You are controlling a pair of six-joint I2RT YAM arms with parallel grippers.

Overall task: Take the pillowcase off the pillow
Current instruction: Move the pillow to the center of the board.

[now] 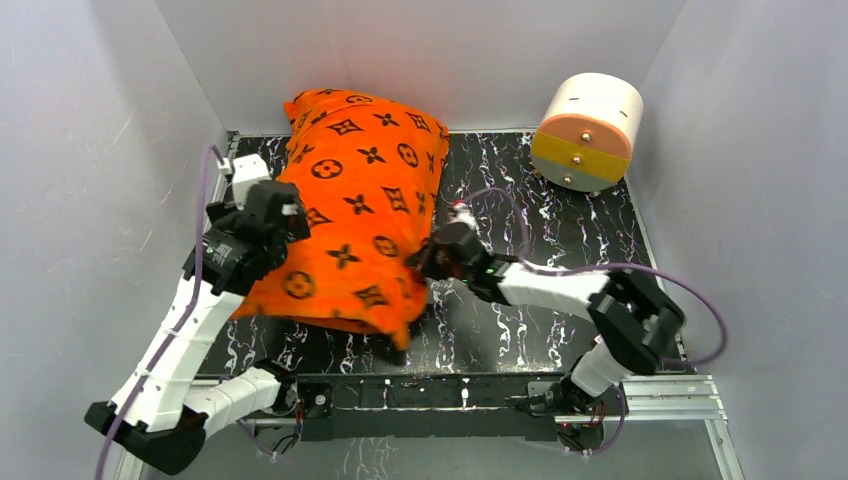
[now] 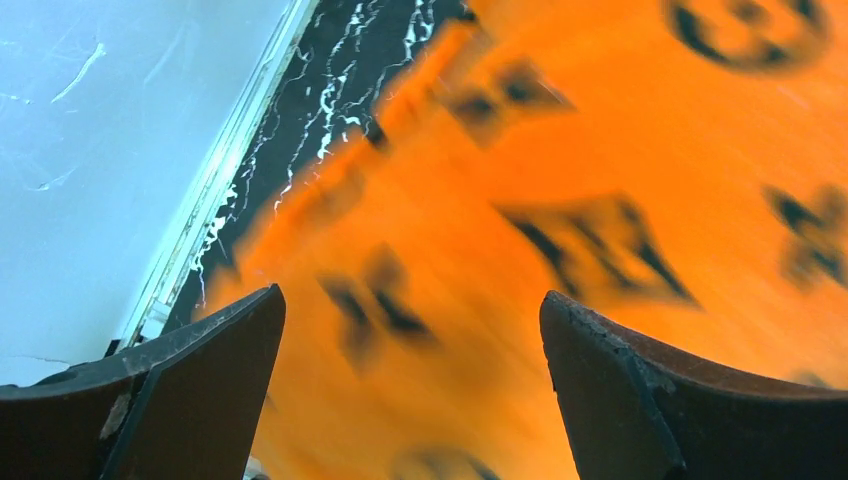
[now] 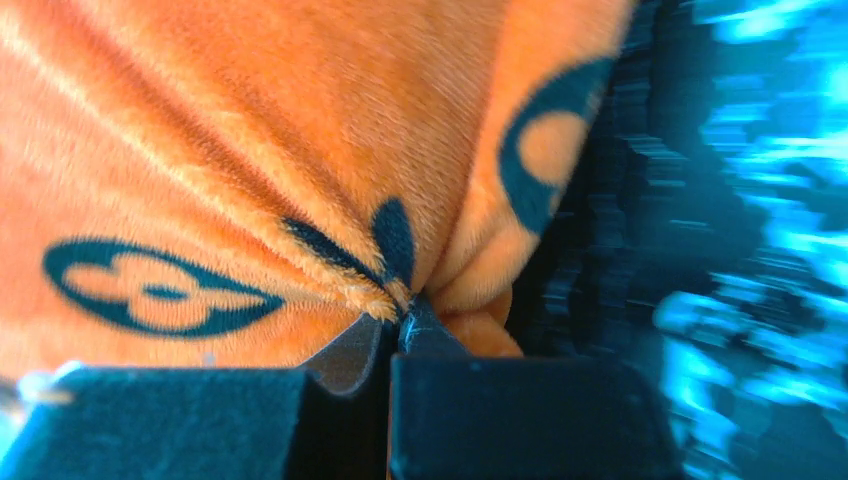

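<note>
A: Where does the pillowcase (image 1: 355,215) lie?
B: Plump, on the left of the dark table (image 1: 540,210). The right gripper (image 3: 400,322) is pinched on a fold at its right edge. The left gripper (image 2: 410,390) hangs over its left side, fingers wide apart.

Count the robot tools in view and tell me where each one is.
2. The left tool is open at the left side of the pillowcase. The right tool is shut on a pinch of fabric at its right edge. None seems hidden.
</note>
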